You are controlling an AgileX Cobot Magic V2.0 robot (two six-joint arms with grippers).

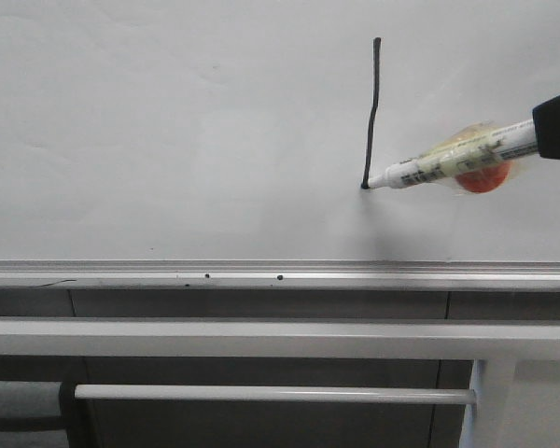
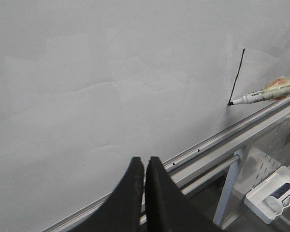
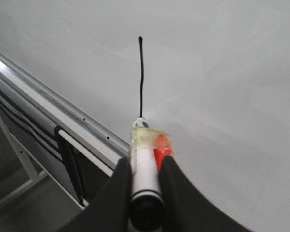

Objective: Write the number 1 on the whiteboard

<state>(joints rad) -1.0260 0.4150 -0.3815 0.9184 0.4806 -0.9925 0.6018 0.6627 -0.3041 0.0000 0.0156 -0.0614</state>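
The right pincer (image 3: 144, 181) is clamped on the marker (image 1: 448, 163), whose tip touches the foot of the number 1 (image 1: 373, 112). The stroke runs toward twelve o'clock on the whiteboard (image 1: 168, 140), well above its rail. The left pincer (image 2: 145, 166), pressed closed and empty, hangs far off.

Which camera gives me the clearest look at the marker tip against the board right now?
The front view: the marker tip meets the bottom end of the number 1, seen side-on. The left wrist view shows it small and distant. The right wrist view shows it end-on, partly behind the barrel.
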